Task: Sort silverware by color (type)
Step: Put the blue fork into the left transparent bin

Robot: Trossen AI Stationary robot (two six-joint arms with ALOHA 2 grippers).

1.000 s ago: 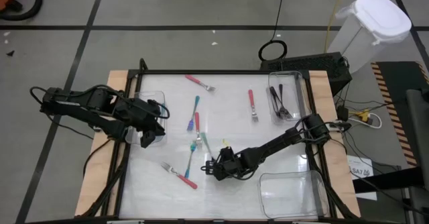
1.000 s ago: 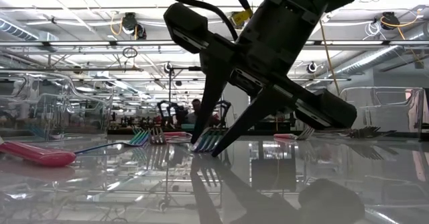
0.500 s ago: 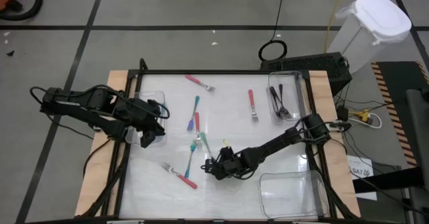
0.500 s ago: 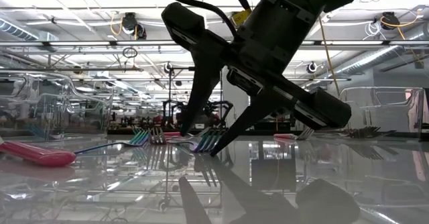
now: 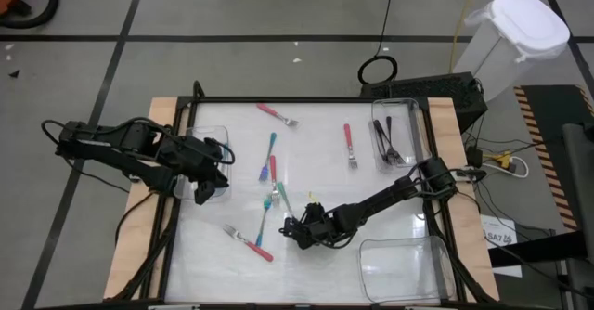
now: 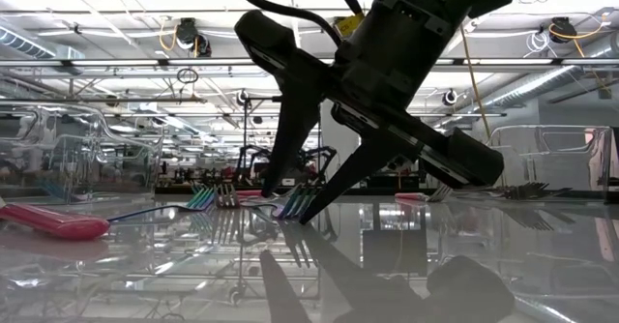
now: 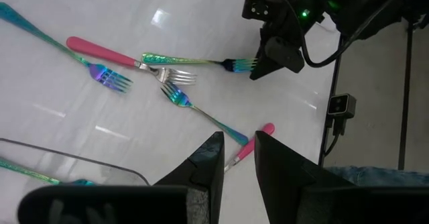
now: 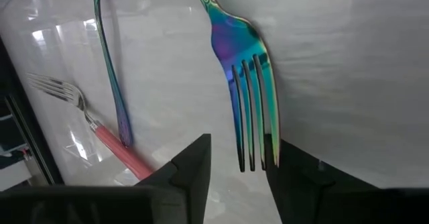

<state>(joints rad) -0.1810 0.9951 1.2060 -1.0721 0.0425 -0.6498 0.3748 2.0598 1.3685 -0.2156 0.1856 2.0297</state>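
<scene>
An iridescent teal fork (image 8: 234,49) lies flat on the white table, its tines (image 6: 298,203) between the fingers of my right gripper (image 8: 240,145). That gripper (image 5: 290,225) stands open at the table's near middle, slanting down, fingertips at the table top. Around it lie other forks: pink-handled ones (image 5: 277,114) (image 5: 349,143) (image 5: 252,244) and teal ones (image 5: 270,152) (image 5: 266,219). My left gripper (image 5: 212,187) hovers at the left above a clear bin (image 5: 215,135), its fingers (image 7: 208,158) a little apart with nothing between them. My right gripper has one finger (image 8: 194,163) on each side of the teal fork's tine end (image 8: 253,143), slanting down from the table's right. The fork lies flat on the table. I cannot tell whether either finger touches the tines.
Black forks (image 5: 388,141) lie in a clear bin (image 5: 411,115) at the far right. Another clear bin (image 5: 404,265) stands at the near right corner. A teal fork (image 7: 40,174) lies in the left bin. The table has a dark frame rim (image 5: 306,100).
My right gripper has opened wider around the teal fork's tines and rolled slightly, staying in place with its tips at the table. The fork has stayed flat where it was.
</scene>
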